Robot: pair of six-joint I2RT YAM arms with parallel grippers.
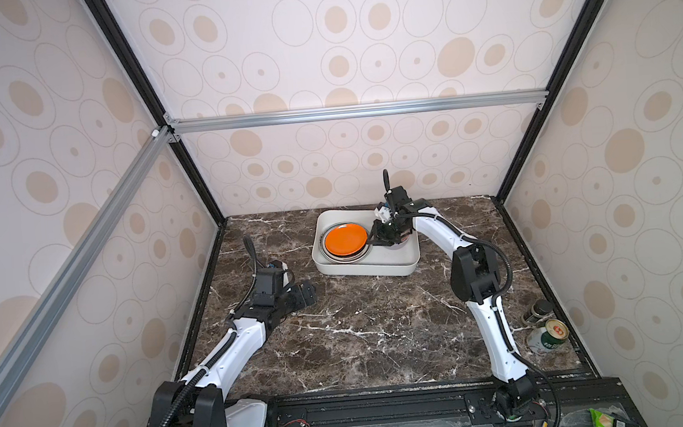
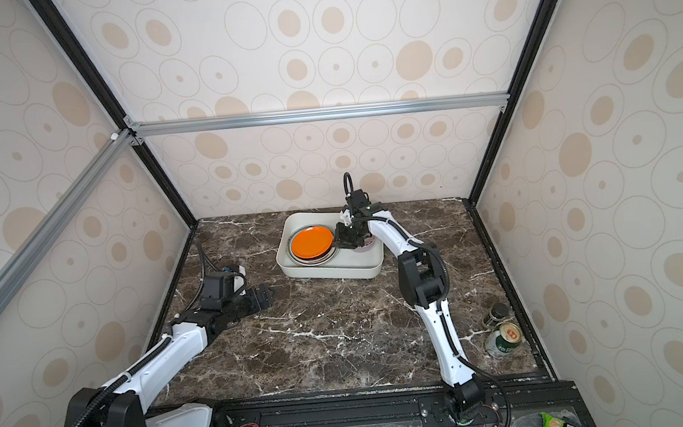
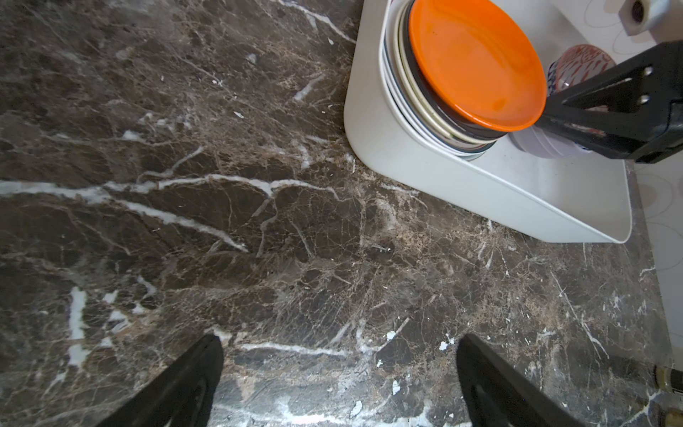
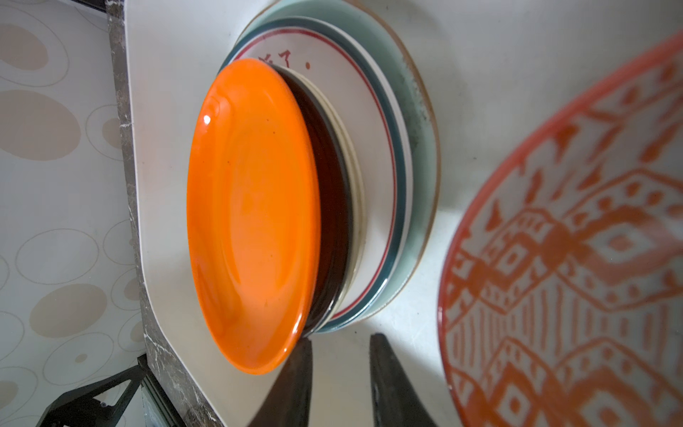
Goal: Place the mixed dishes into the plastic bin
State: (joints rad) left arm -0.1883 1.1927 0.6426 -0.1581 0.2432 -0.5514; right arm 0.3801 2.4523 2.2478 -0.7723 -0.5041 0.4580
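Here, right gripper (image 4: 342,338) low inside the plastic bin (image 1: 361,269), slightly parted (left gripper (image 3: 340,337) spread wide).

Dark jar (image 1: 539,311) — green can (image 1: 547,336) beside

Bin (image 1: 367,269): white. Plates, top down: orange plate (image 1: 346,239), plain; black plate (image 4: 329,207); cream plate (image 4: 356,177); white plate (image 4: 377,122), dark-green rim with a thin red line; teal plate (image 4: 421,122), pale. At 3 o'clock of the plates, patterned bowl (image 4: 573,258): orange-red geometric motifs on white. Lavender bowl (image 3: 543,148): pale. Table (image 1: 361,325): brown marble, white veins. Can (image 1: 545,338), at 4 o'clock: green.
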